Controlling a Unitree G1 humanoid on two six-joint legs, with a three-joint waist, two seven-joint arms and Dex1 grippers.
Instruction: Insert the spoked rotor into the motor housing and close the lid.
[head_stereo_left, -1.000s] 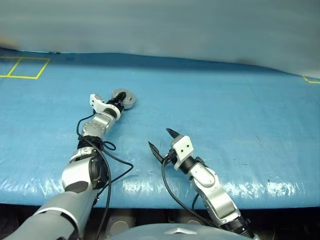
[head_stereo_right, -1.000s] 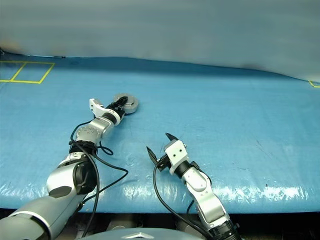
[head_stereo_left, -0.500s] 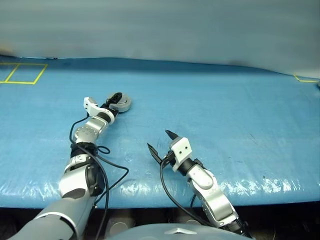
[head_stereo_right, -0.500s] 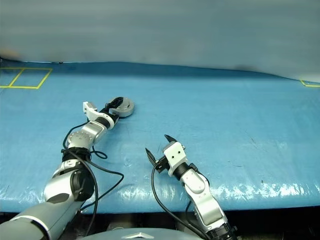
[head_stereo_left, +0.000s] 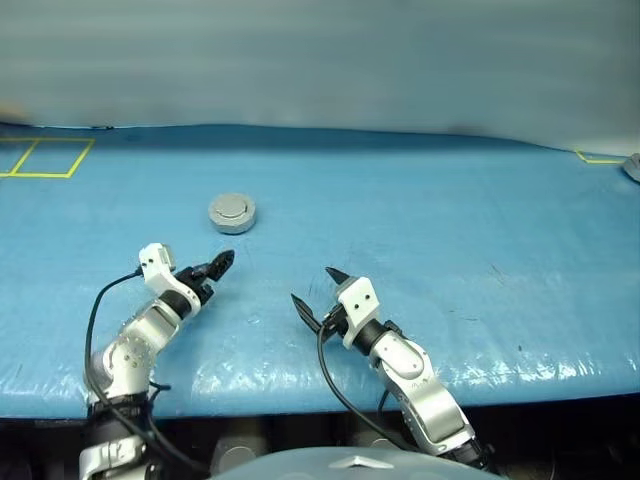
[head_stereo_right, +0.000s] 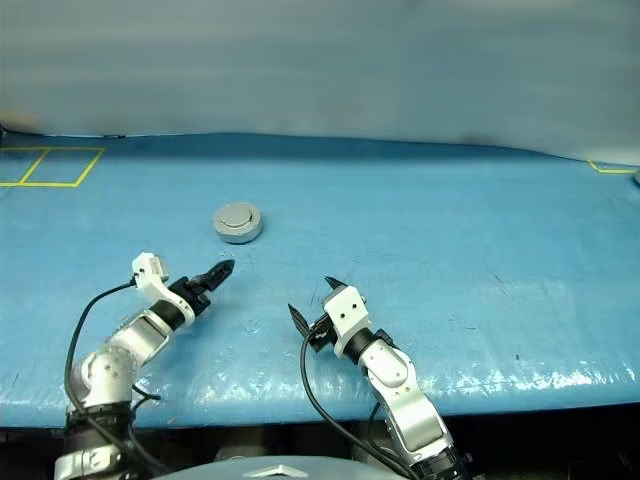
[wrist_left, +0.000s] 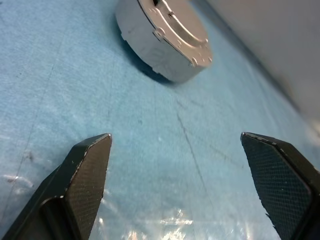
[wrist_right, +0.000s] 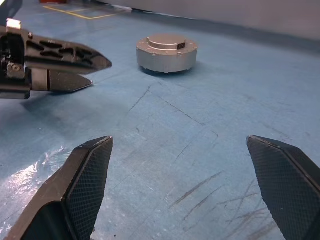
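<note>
A round grey motor housing (head_stereo_left: 232, 219) sits on the blue sheet with the lid (head_stereo_left: 232, 208) seated on top, plain face and raised circle up. The wrist views show the same lid (wrist_right: 167, 41) on the housing wall (wrist_left: 145, 45). The spoked rotor is out of view. My left gripper (head_stereo_left: 218, 265) is open and empty, a short way in front of the housing and pointing at it. My right gripper (head_stereo_left: 312, 285) is open and empty, nearer the table's front edge and to the right of the left one. The left gripper (wrist_right: 100, 73) also crosses the right wrist view.
Blue sheet (head_stereo_left: 420, 230) covers the table, with its front edge close to both arms. Yellow tape squares (head_stereo_left: 45, 155) mark the far left and a yellow corner (head_stereo_left: 595, 157) the far right. A small grey object (head_stereo_left: 632, 168) lies at the right edge.
My left gripper opened, let go of the closed housing and drew back toward the front edge. The housing stays where it was. The right gripper has not moved.
</note>
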